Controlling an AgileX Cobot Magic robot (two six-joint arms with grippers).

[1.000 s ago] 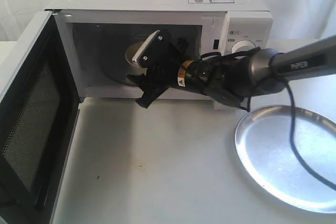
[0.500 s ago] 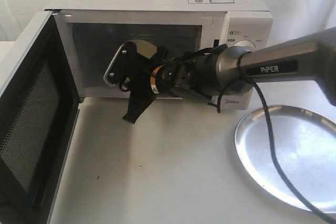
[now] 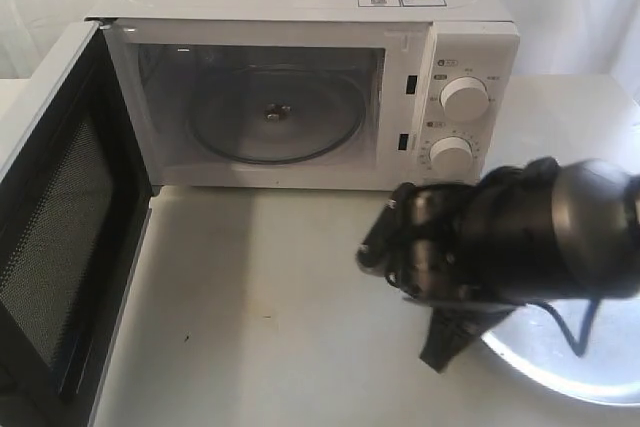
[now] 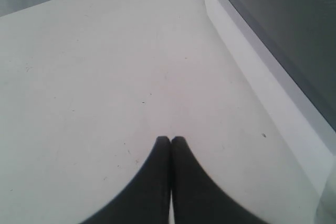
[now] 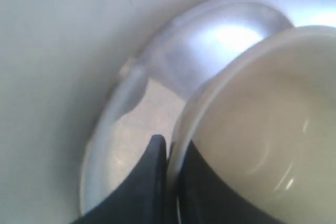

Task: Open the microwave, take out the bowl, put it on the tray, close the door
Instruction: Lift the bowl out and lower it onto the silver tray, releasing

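Note:
The white microwave [image 3: 300,7] stands with its door [image 3: 60,237] swung wide to the left, mesh inner face showing. Its cavity holds only the glass turntable [image 3: 275,115]. My right gripper [image 5: 170,148] is shut on the rim of the cream bowl [image 5: 262,119], one finger inside and one outside, just over the silver tray [image 5: 210,45]. In the exterior view the right arm's dark wrist [image 3: 500,242] hides the bowl and much of the tray [image 3: 590,382]. My left gripper [image 4: 170,140] is shut on nothing, well above the white table beside the door's window [image 4: 283,30].
Two round knobs [image 3: 465,97] sit on the microwave's right panel. The open door reaches to the table's front left. White tabletop [image 3: 270,297] lies between the door and the right arm. A black cable [image 3: 575,332] hangs over the tray.
The right arm has pulled out of the microwave cavity with the bowl and swung right and toward the front, over the tray. The cavity now shows only the turntable.

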